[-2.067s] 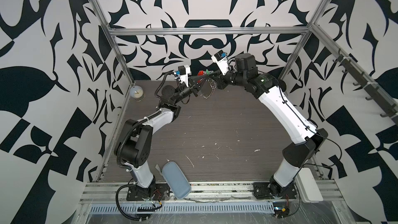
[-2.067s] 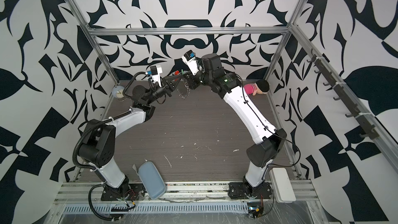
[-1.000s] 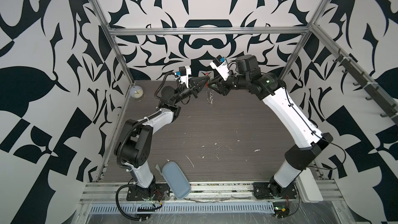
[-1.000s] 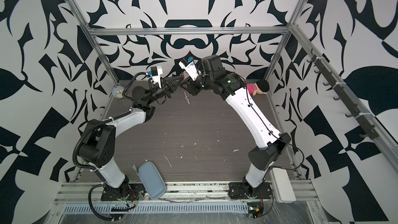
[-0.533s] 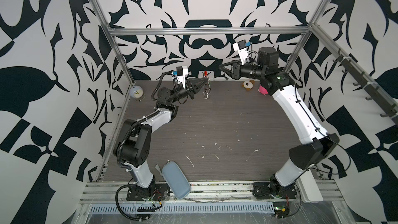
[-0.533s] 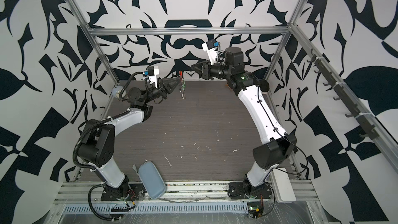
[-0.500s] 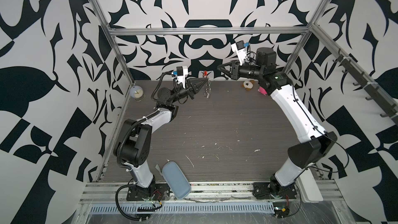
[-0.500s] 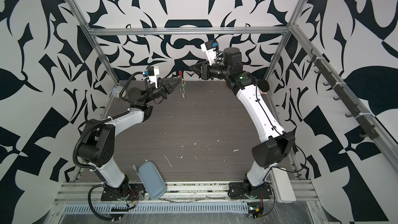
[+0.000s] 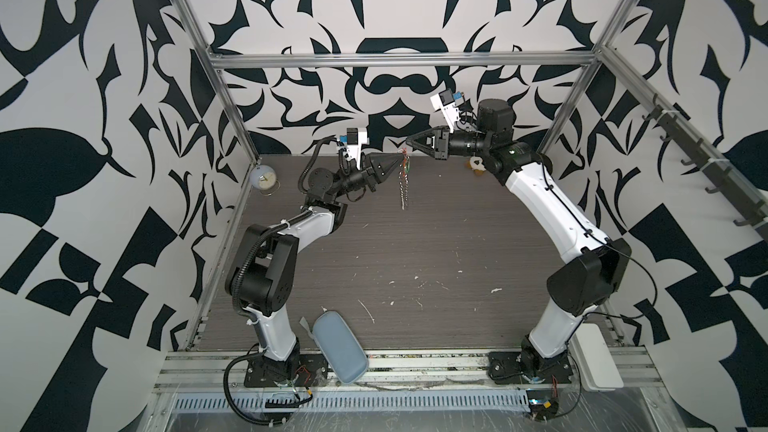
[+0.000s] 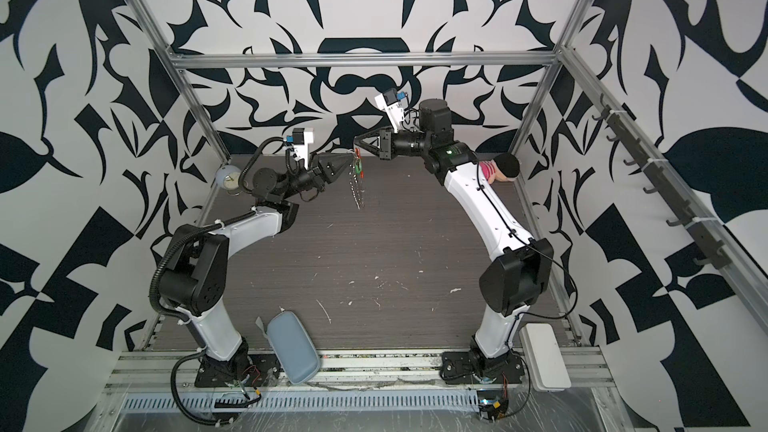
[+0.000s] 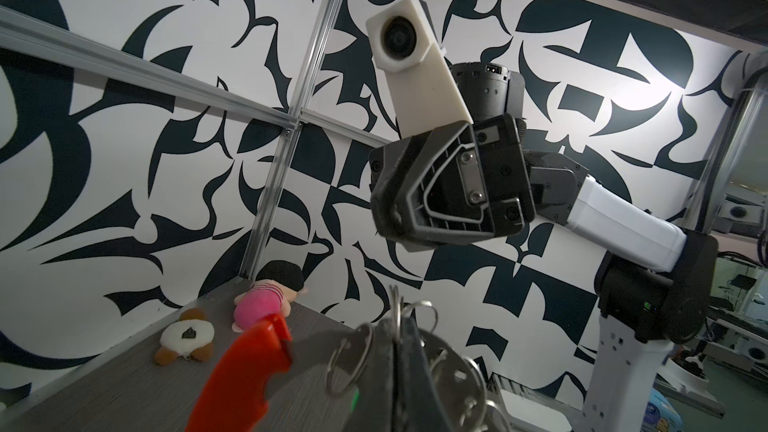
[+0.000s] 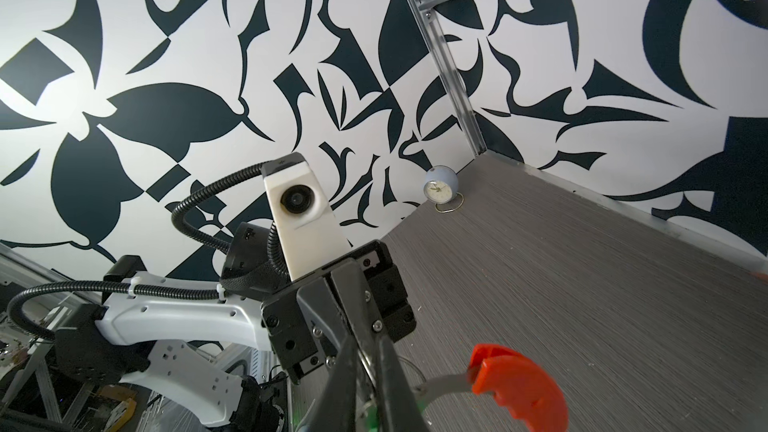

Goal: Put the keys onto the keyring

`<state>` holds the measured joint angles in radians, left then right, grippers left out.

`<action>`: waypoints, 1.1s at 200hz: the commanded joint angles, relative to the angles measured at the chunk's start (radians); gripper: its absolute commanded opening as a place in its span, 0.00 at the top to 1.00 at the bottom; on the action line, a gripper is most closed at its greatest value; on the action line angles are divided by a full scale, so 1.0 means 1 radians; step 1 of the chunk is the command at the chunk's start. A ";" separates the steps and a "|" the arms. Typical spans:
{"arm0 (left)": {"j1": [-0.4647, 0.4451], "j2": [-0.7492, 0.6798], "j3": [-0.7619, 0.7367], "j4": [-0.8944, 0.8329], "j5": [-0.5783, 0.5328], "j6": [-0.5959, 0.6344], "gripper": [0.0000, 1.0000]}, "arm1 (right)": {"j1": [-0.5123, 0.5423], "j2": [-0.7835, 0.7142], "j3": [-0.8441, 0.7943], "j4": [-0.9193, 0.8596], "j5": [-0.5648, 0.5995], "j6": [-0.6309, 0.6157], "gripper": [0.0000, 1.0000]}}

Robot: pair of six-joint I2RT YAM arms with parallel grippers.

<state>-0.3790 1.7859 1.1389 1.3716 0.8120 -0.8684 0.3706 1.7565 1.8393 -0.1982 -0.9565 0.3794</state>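
Note:
The keyring hangs in the air at the back middle of the table, its small rings dangling in a string. My left gripper is shut on its metal loop; the left wrist view shows the fingers pinched on the wire beside the red bar. A bit of the keys' green tag shows among the rings; the silver key is hard to pick out. My right gripper hovers just above the keyring, jaws together but for a thin slit, holding nothing that I can see.
A pale blue alarm clock stands in the back left corner. A pink doll and a brown-and-white plush lie at the back right. A blue-grey case lies at the front edge. A white box sits front right.
The right gripper left the keyring, drew away to the right while its jaws narrowed, and has now come back close above it. The left gripper kept its hold on the keyring.

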 commanded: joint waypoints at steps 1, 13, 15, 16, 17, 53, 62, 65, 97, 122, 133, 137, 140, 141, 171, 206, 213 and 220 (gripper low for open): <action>0.004 -0.007 0.044 0.070 -0.001 -0.021 1.00 | 0.012 -0.038 -0.013 0.050 -0.034 0.006 0.86; 0.003 -0.009 0.044 0.070 -0.003 -0.024 1.00 | 0.016 -0.037 -0.018 0.044 -0.034 0.001 0.85; 0.003 -0.009 0.044 0.069 -0.003 -0.023 1.00 | 0.016 -0.037 -0.018 0.043 -0.034 -0.001 0.86; 0.004 -0.009 0.044 0.070 -0.003 -0.024 1.00 | 0.016 -0.037 -0.018 0.042 -0.034 -0.002 0.86; 0.004 -0.010 0.044 0.070 -0.004 -0.024 1.00 | 0.016 -0.037 -0.019 0.041 -0.034 -0.003 0.86; 0.002 -0.008 0.051 0.069 -0.004 -0.029 1.00 | 0.031 -0.037 -0.020 0.022 -0.038 -0.017 0.87; 0.003 -0.008 0.054 0.070 -0.004 -0.033 1.00 | 0.033 -0.036 -0.021 0.019 -0.038 -0.019 0.86; 0.003 -0.008 0.055 0.069 -0.004 -0.034 1.00 | 0.033 -0.035 -0.020 0.019 -0.037 -0.020 0.86; 0.002 -0.009 0.057 0.070 -0.004 -0.035 1.00 | 0.036 -0.035 -0.027 0.005 -0.031 -0.030 0.89; 0.002 -0.011 0.061 0.069 -0.005 -0.037 1.00 | 0.036 -0.033 -0.031 -0.001 -0.033 -0.036 0.93; 0.003 -0.008 0.063 0.070 -0.005 -0.036 1.00 | 0.036 -0.034 -0.031 -0.002 -0.034 -0.036 0.94; 0.003 -0.009 0.064 0.070 -0.005 -0.038 1.00 | 0.036 -0.034 -0.032 -0.001 -0.035 -0.034 0.94; 0.002 -0.010 0.064 0.070 -0.005 -0.037 1.00 | 0.036 -0.034 -0.033 0.000 -0.035 -0.034 0.95; 0.003 -0.009 0.065 0.070 -0.006 -0.038 1.00 | 0.035 -0.034 -0.033 0.000 -0.036 -0.035 0.95; 0.002 -0.002 0.070 0.069 -0.007 -0.039 1.00 | 0.039 -0.031 -0.026 -0.007 -0.050 -0.035 0.94; -0.001 0.002 0.071 0.070 -0.002 -0.041 1.00 | 0.043 -0.019 -0.014 -0.021 -0.076 -0.036 0.82; -0.001 0.001 0.071 0.070 -0.002 -0.042 1.00 | 0.044 -0.016 -0.013 -0.024 -0.079 -0.036 0.82; -0.001 0.001 0.072 0.070 -0.001 -0.042 1.00 | 0.043 -0.015 -0.014 -0.024 -0.080 -0.037 0.83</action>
<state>-0.3790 1.7866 1.1637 1.3762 0.8291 -0.9085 0.3973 1.7565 1.8088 -0.2119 -0.9810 0.3412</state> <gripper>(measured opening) 0.039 0.174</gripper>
